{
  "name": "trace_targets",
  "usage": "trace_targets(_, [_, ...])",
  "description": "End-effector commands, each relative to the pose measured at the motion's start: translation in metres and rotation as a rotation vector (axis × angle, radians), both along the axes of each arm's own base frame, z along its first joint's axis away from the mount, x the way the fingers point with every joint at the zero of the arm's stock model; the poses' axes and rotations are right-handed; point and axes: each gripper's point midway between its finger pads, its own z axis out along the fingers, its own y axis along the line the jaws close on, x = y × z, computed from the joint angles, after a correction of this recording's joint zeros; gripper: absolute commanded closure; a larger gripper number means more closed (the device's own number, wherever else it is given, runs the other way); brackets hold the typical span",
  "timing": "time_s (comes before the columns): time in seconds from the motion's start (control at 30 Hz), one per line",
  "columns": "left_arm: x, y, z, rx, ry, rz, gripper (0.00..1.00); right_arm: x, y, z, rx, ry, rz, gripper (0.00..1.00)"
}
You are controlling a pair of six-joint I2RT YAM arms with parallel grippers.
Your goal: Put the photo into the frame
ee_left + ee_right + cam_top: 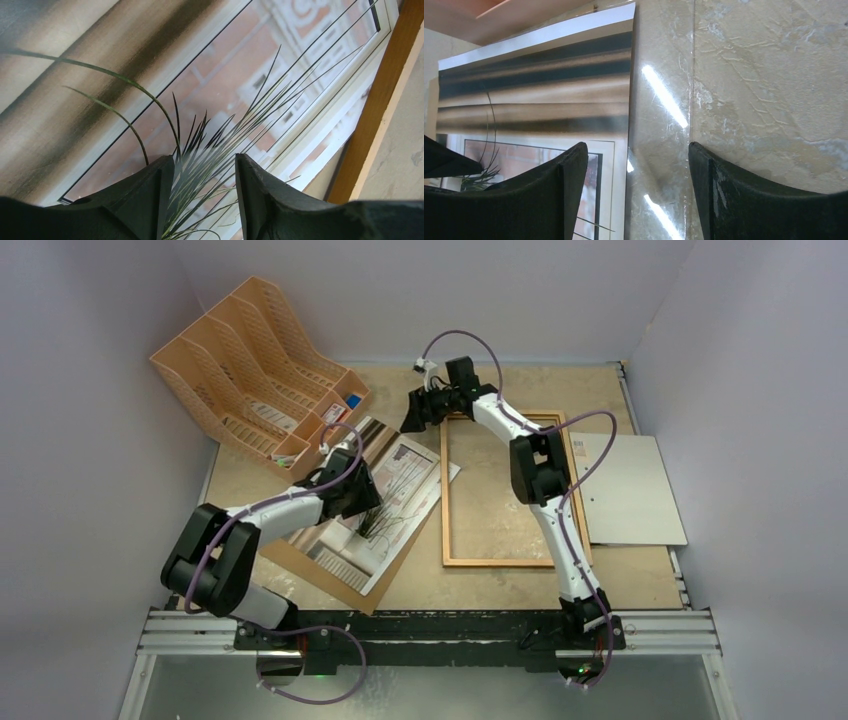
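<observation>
The photo [405,490] lies face up and slanted at the table's left middle, its right corner under the frame's left moulding. The frame [446,500] lies flat in the middle, with bare table inside it. My left gripper [362,495] hovers open over the printed grass [220,125], its jaws apart [205,161] with nothing between them. My right gripper [410,420] is open near the frame's far left corner. In the right wrist view its jaws [639,147] straddle the photo's edge [621,100] and a glossy reflective surface [664,100].
A brown backing panel [320,565] lies under the photo and sticks out at the near left; its edge shows in the left wrist view [380,100]. An orange-tan file rack [250,360] stands at the back left. A pale grey-white sheet [630,490] lies right of the frame.
</observation>
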Motion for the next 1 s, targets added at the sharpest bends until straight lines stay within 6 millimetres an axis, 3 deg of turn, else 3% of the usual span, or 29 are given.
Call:
trace_targets(0.0, [-0.033, 0.035, -0.033, 0.142, 0.122, 0.052, 0.49, -0.051, 0.009, 0.021, 0.047, 0.205, 0.089, 0.26])
trace_targets(0.4, [-0.035, 0.038, -0.036, 0.138, 0.111, 0.08, 0.49, -0.057, -0.002, 0.011, -0.015, 0.272, 0.012, 0.31])
trace_targets(0.77, [-0.032, 0.039, -0.031, 0.134, 0.087, 0.093, 0.49, -0.07, 0.009, 0.054, 0.121, 0.227, 0.125, 0.34])
trace_targets(0.97, [-0.03, 0.045, -0.019, 0.144, 0.052, 0.12, 0.49, -0.072, 0.011, 0.046, 0.132, 0.208, 0.167, 0.34])
